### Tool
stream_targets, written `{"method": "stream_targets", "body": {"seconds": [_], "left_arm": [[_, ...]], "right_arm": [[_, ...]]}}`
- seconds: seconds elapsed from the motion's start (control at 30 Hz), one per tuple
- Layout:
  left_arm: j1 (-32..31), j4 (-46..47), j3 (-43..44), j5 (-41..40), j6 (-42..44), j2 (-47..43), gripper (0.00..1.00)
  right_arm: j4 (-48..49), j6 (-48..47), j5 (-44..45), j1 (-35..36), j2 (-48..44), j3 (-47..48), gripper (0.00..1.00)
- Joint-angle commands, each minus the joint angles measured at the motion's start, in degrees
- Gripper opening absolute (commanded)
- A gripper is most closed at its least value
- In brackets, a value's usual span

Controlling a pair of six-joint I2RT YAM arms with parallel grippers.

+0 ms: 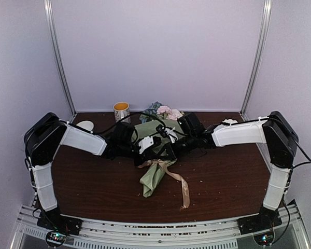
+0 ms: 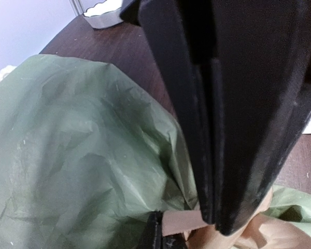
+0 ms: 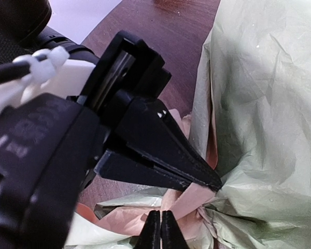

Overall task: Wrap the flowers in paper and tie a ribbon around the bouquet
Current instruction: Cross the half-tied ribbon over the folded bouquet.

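**Four singles, two pairs**

The bench (image 1: 223, 181) carries one bouquet (image 1: 153, 176), one ribbon (image 1: 182, 187), one mug (image 1: 121, 111) and one white dish (image 1: 85, 125). Two arms, left arm (image 1: 83, 139) and right arm (image 1: 238, 133), each end in one pincer: left pincer (image 2: 213, 220), right pincer (image 3: 160, 228).

The left end effector (image 3: 215, 184) and right end effector (image 3: 160, 228) crowd the bouquet (image 1: 154, 179) at its waist, tips almost touching. A mug (image 1: 121, 111) and white dish (image 1: 85, 125) block the far-left tabletop (image 1: 93, 192); its near corners lie open.

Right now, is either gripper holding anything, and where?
Left gripper pinches the ribbon at the bouquet's tied waist. Right gripper is slightly open there too; whether it grips ribbon cannot be told.
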Motion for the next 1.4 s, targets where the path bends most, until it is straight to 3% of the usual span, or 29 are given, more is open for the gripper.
{"method": "stream_targets", "body": {"seconds": [0.0,0.1,0.2,0.5,0.93,1.13,1.27,1.37], "left_arm": [[0.26,6.04,-2.40,-2.67,-2.65,-0.72,0.00],[-0.37,9.30,-4.64,-4.71,-3.06,-2.22,0.00],[-1.20,12.15,-6.68,-7.70,-2.89,-3.56,0.00],[-1.71,18.47,-9.77,-9.19,-3.89,-6.43,0.00],[-1.71,11.77,-10.30,-8.12,-3.97,-7.58,0.00],[-1.68,7.63,-10.12,-6.46,-2.49,-8.02,0.13],[-0.55,-0.44,-7.67,-1.95,1.61,-8.45,0.30],[0.42,-4.29,-4.65,-0.84,3.00,-7.83,0.32]], "right_arm": [[-1.68,-0.80,-0.86,-0.03,-2.67,0.81,0.10],[-2.01,-0.46,-0.69,-2.25,-3.11,0.87,0.26],[-1.88,0.27,0.91,-4.42,-2.99,1.64,0.29],[-4.63,0.82,-1.84,-3.69,4.74,8.88,0.11],[-9.84,-1.95,-6.74,-2.00,10.46,12.77,0.08],[-10.25,-2.36,-6.40,-1.89,11.66,13.67,0.11],[-11.22,-2.88,-6.19,-2.04,10.94,13.56,0.11],[-11.96,-3.45,-5.10,-2.36,8.90,11.93,0.13]]}}
